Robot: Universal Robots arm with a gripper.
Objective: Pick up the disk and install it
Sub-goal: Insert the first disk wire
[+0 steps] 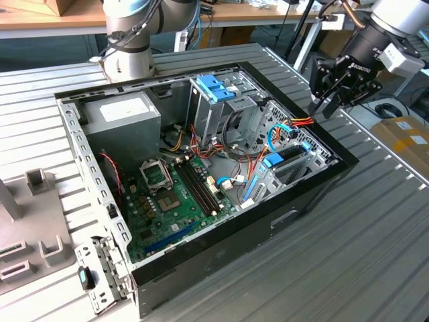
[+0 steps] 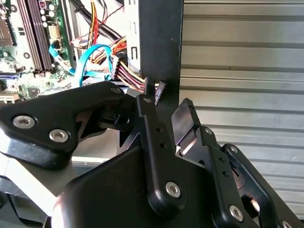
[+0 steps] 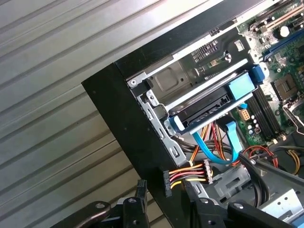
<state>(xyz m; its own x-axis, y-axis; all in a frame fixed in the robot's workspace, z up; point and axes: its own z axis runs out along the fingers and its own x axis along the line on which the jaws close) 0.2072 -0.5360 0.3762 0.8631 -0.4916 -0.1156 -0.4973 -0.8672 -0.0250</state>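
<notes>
The gripper (image 1: 330,100) hovers with fingers (image 2: 183,121) slightly spread, empty. Beneath them lie cables (image 3: 190,173) (snag risk); the disk (image 3: 209,107) sits beyond.

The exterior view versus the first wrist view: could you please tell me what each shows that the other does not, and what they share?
The exterior view adds the grey power supply, the blue latch on the drive cage, and the arm's base. The first wrist view adds the black plug ending the red and yellow wires. Both share the disk sitting in its bay, the motherboard, the black case and the gripper near the case's edge.
</notes>
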